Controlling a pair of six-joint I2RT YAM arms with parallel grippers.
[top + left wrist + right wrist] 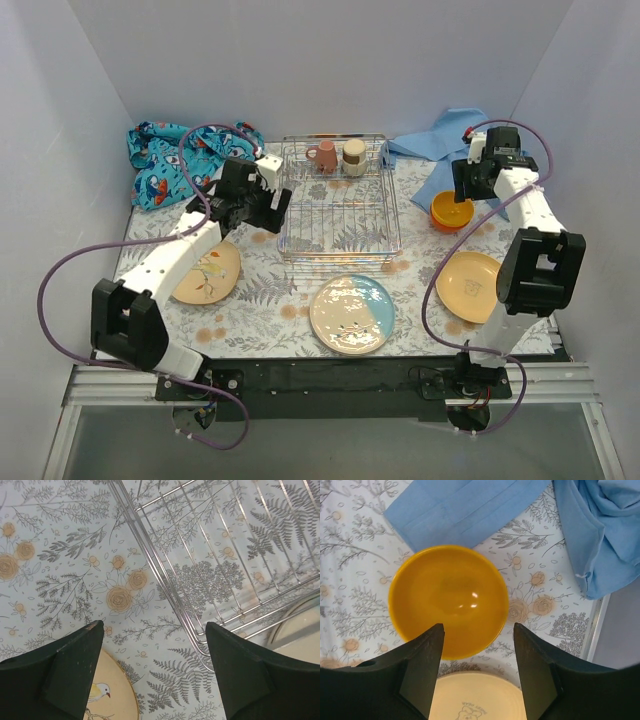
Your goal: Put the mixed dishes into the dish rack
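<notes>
Right gripper [478, 636]: jaws spread, nothing held, poised above the orange bowl [449, 600], one finger to either side of its near rim. Left gripper [153, 630]: likewise spread and empty, hanging over the tablecloth [75, 555] beside the left near corner of the dish rack [340, 222].

Loaded: pinkish mug [326, 156] and small cup [353, 157], both upside down at the far end of the rack. The rest of its wires were bare.

Left to load, as far as could be judged:
- orange bowl, on the table right of the rack
- yellow-orange plate [468, 286], just near of the bowl
- cream-and-light-blue plate [351, 314], near of the rack
- tan plate [208, 272], left of the rack, partly under the left arm [185, 245]

No red bowl could be found in any view. Task judged roughly a third done.

Surroundings: light-blue cloth [435, 150] reached the bowl's far rim and might snag a grasp there. Blue patterned cloth [170, 160] lay in the far left corner, well apart.
</notes>
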